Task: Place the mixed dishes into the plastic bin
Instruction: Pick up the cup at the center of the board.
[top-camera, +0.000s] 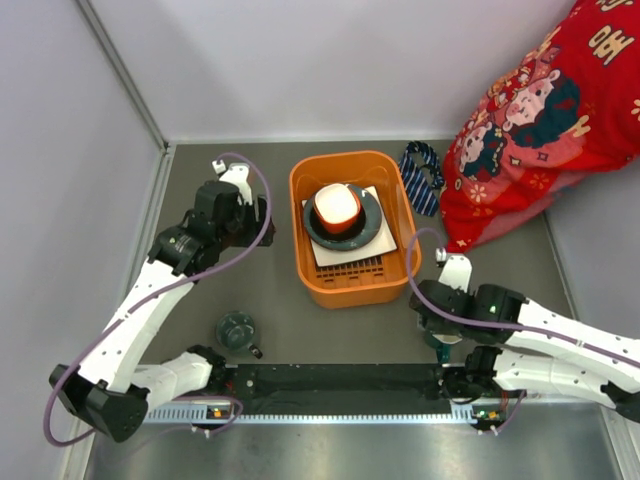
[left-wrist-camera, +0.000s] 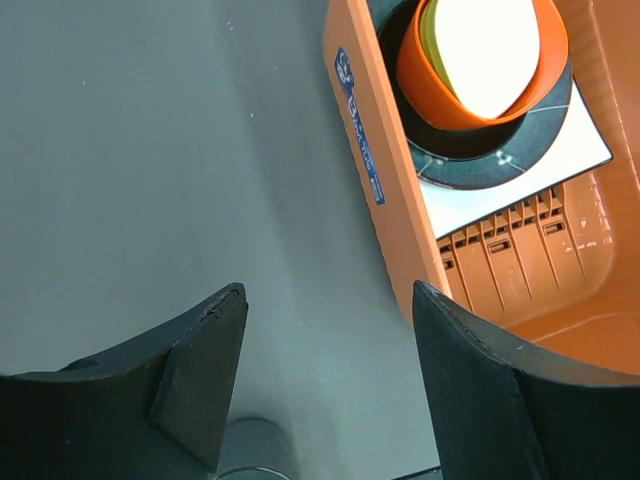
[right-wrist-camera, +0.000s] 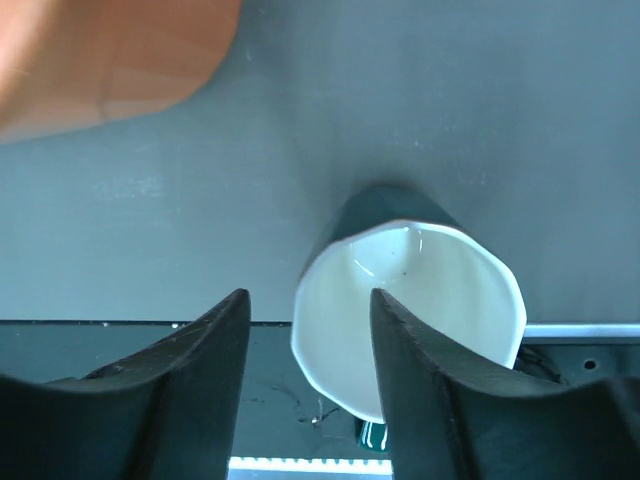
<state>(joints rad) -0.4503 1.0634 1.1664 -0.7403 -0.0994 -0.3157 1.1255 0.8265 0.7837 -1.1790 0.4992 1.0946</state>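
Note:
The orange plastic bin (top-camera: 398, 215) stands mid-table. In it the white square plate (top-camera: 330, 254) carries the blue-grey plate (top-camera: 371, 230) and the orange bowl (top-camera: 337, 208), white inside. They also show in the left wrist view: bin (left-wrist-camera: 365, 170), plate (left-wrist-camera: 520, 185), bowl (left-wrist-camera: 425, 85). My left gripper (top-camera: 262, 215) (left-wrist-camera: 325, 295) is open and empty over bare table, left of the bin wall. My right gripper (top-camera: 431, 318) (right-wrist-camera: 308, 291) is open and straddles the rim of a cup (right-wrist-camera: 420, 290), teal outside and white inside, upright.
A dark teal cup (top-camera: 237, 330) stands near the front left by the left arm's base. A striped blue necktie (top-camera: 422, 175) lies right of the bin. A printed red cloth (top-camera: 540, 110) is at the back right. A black rail (top-camera: 340, 385) runs along the near edge.

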